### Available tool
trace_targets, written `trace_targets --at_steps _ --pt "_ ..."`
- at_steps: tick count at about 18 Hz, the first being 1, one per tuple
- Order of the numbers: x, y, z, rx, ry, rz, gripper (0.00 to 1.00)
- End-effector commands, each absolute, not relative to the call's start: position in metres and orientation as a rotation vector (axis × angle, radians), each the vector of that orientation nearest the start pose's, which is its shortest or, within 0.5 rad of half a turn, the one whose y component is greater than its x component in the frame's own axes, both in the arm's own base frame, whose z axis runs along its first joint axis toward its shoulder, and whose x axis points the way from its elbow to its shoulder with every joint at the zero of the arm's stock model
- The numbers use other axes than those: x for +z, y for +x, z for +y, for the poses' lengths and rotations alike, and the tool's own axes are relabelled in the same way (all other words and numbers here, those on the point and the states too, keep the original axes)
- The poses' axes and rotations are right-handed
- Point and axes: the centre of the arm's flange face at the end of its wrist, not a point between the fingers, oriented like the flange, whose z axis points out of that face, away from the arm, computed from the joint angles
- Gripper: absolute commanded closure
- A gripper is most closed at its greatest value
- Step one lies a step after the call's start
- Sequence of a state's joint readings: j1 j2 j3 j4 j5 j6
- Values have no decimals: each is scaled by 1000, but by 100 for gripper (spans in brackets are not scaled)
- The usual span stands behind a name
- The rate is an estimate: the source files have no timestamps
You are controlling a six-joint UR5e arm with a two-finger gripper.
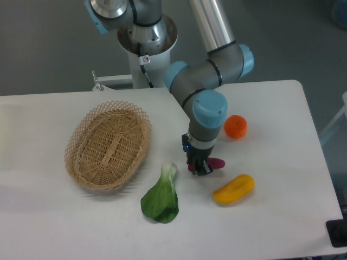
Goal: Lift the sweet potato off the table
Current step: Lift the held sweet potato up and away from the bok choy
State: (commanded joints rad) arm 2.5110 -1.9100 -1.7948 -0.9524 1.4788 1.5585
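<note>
We see the small dark purple-maroon sweet potato (213, 163) clamped between the fingers of the black two-finger end effector (200, 168), just above the matte white surface (271, 216), or perhaps touching it (we cannot tell which). We judge the grasp made and the lift barely begun. We count one sweet potato, one yellow-orange oblong fruit (233, 188), one round orange (235, 127), one leafy green bok choy (161, 197) and one oval wicker basket (108, 144).

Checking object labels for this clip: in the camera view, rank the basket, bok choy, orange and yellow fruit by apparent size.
1. Basket, clearly largest.
2. Bok choy.
3. Yellow fruit, a bit smaller than the bok choy.
4. Orange, smallest.
</note>
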Motion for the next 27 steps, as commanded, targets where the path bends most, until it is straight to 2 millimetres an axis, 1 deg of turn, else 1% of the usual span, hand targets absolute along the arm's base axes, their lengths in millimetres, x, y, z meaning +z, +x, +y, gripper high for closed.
trace_targets --at_steps 2,5,7,9,11,13,15,17,19,20,24,25,27 --pt "277 -395 444 70 -2907 856 63" --pt "291 -416 430 106 -2923 738 63" --pt "298 -423 429 128 -2930 709 63" --pt "308 -437 423 157 -2934 660 63" --pt "318 -452 421 176 -2938 626 64" --pt "331 -468 424 172 -2947 592 64" --pt "341 -486 419 166 -2959 542 65" --pt "348 -498 417 177 -2962 513 67" --pt "350 -511 406 190 -2974 463 66" --pt "351 -516 403 204 -2985 459 66" --pt "338 -537 404 234 -3066 467 65" --pt "338 -542 404 240 -3068 467 65" --pt "339 -553 397 246 -3068 446 65"
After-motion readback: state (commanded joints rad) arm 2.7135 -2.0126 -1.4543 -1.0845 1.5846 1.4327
